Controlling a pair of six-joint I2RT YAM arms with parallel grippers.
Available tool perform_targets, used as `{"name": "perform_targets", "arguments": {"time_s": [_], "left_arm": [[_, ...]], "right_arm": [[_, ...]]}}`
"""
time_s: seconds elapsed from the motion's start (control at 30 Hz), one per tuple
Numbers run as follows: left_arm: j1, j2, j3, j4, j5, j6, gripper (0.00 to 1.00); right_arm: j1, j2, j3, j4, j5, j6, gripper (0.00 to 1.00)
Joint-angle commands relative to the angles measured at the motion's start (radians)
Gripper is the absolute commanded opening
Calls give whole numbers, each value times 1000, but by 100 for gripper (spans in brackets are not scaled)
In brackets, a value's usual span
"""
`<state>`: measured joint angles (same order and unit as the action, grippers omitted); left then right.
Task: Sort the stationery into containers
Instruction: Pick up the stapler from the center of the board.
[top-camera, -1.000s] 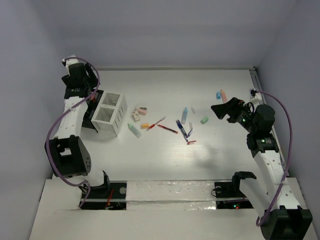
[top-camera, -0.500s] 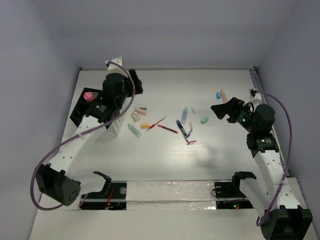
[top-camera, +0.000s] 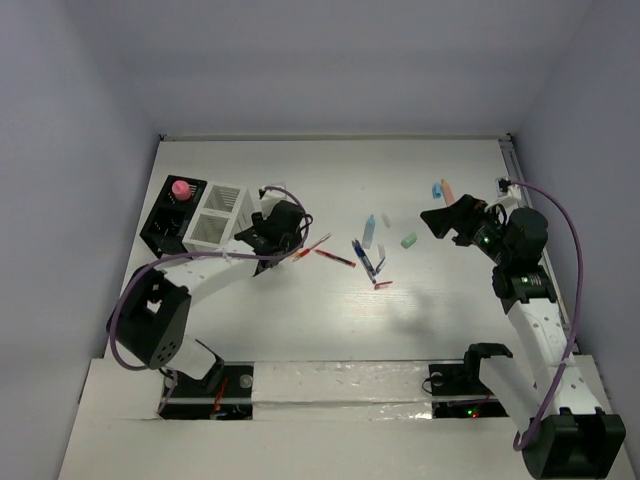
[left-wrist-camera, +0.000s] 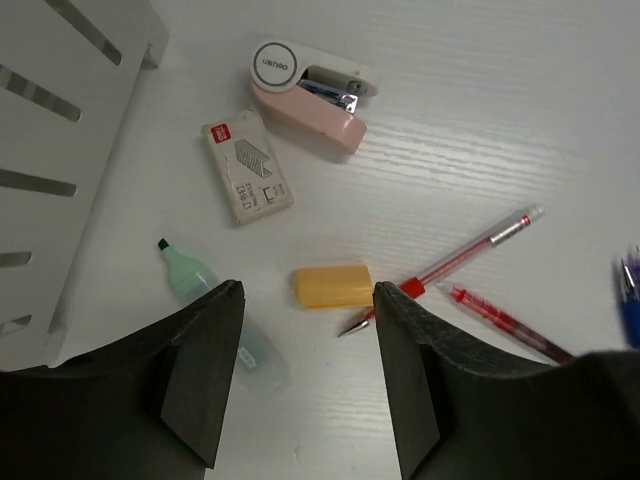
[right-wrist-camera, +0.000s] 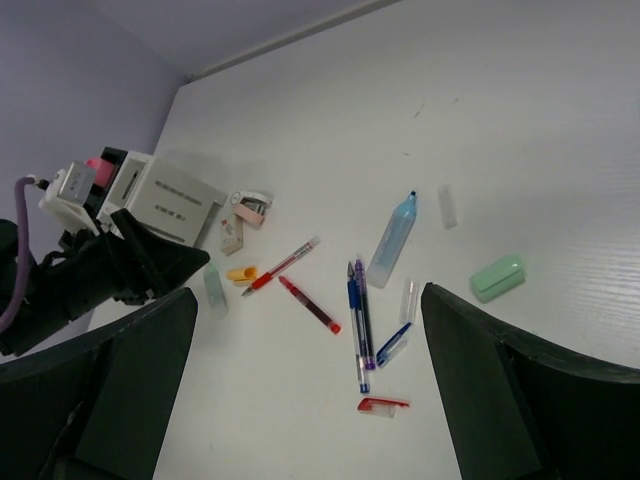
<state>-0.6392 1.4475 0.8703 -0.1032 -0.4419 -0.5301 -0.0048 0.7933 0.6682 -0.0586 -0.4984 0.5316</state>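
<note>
Both grippers hold nothing: the left gripper (left-wrist-camera: 307, 292) hangs partly spread above the orange highlighter cap beside the white box (left-wrist-camera: 60, 150); the right gripper (right-wrist-camera: 307, 295) gapes wide above the scattered pens (right-wrist-camera: 353, 320).

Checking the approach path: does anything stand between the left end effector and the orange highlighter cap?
Nothing visible does. The orange highlighter cap lies bare on the table, directly under the open left end effector. A red pen lies close beside it.
</note>
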Motion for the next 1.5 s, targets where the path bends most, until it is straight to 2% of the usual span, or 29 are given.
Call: {"name": "perform_targets", "arguments": {"time_s": [0.0, 0.13, 0.27, 0.53, 0.97, 1.03, 1.07, 1.1, 1.2, 1.33, 1.47], "left_arm": [[1, 77, 39, 97, -90, -22, 52], [18, 166, 75, 126, -115, -33, 50], [55, 180, 47, 190, -115, -42, 49], [105, 238, 78, 212, -113, -13, 50], [125, 312, 84, 230, -109, -2, 44], [125, 326, 87, 235, -104, -1, 39], [125, 327, 84, 243, -104, -1, 31], [125, 326, 84, 244, -103, -2, 27], [125, 303, 88, 244, -81, -1, 22], [125, 216, 99, 223, -55, 10, 9], [81, 88, 117, 169, -60, 16, 4]], "right_arm": [[9, 3, 4, 48, -19, 2, 100], [9, 1, 4, 49, -17, 2, 100], [9, 1, 7, 48, -19, 1, 100], [19, 9, 13, 46, -28, 1, 100], [19, 12, 16, 40, -25, -1, 100], [19, 12, 14, 40, -26, -1, 100], [19, 12, 14, 40, -25, -1, 100], [19, 14, 14, 39, -25, -1, 100], [19, 15, 16, 40, -26, -1, 100], [19, 14, 16, 39, -25, -1, 100], [19, 14, 14, 40, -25, -1, 100]]}}
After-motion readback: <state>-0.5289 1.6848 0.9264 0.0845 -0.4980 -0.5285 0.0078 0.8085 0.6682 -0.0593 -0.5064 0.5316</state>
